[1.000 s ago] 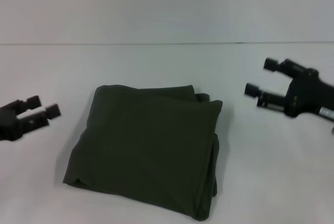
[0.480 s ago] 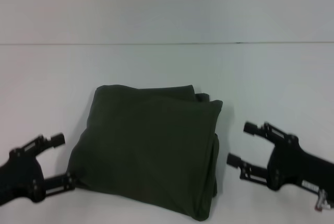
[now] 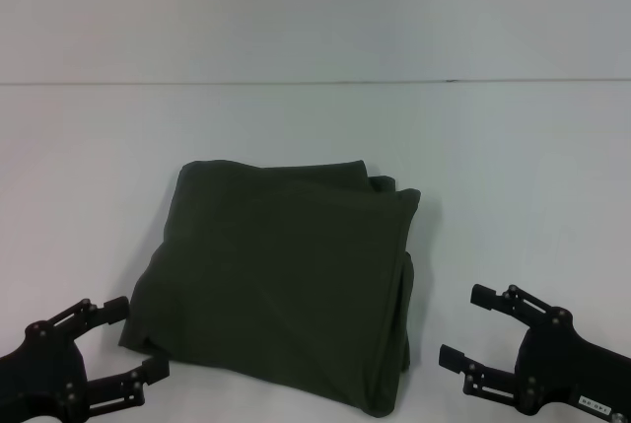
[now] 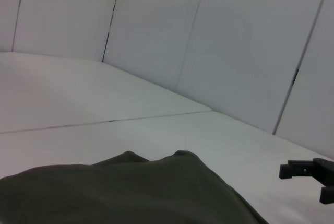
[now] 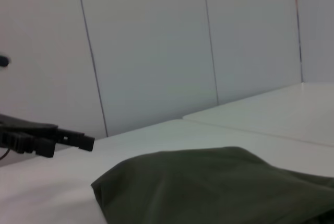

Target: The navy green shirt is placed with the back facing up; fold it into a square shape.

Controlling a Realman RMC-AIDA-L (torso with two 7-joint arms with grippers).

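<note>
The navy green shirt (image 3: 281, 285) lies folded into a rough square in the middle of the white table, plain side up, with layered edges along its right side. My left gripper (image 3: 133, 339) is open at the near left, its fingertips just off the shirt's near left corner. My right gripper (image 3: 471, 326) is open at the near right, a short gap from the shirt's right edge. Neither holds anything. The left wrist view shows the shirt (image 4: 125, 190) low in front and the right gripper (image 4: 308, 177) beyond it. The right wrist view shows the shirt (image 5: 219, 187) and the left gripper (image 5: 49, 138) past it.
The white table (image 3: 513, 167) spreads around the shirt on all sides, and its far edge meets a pale panelled wall (image 3: 315, 9). Nothing else stands on it.
Both arms have drawn back toward the near edge of the table, dropping from beside the shirt to the lower corners of the head view. The shirt has not moved.
</note>
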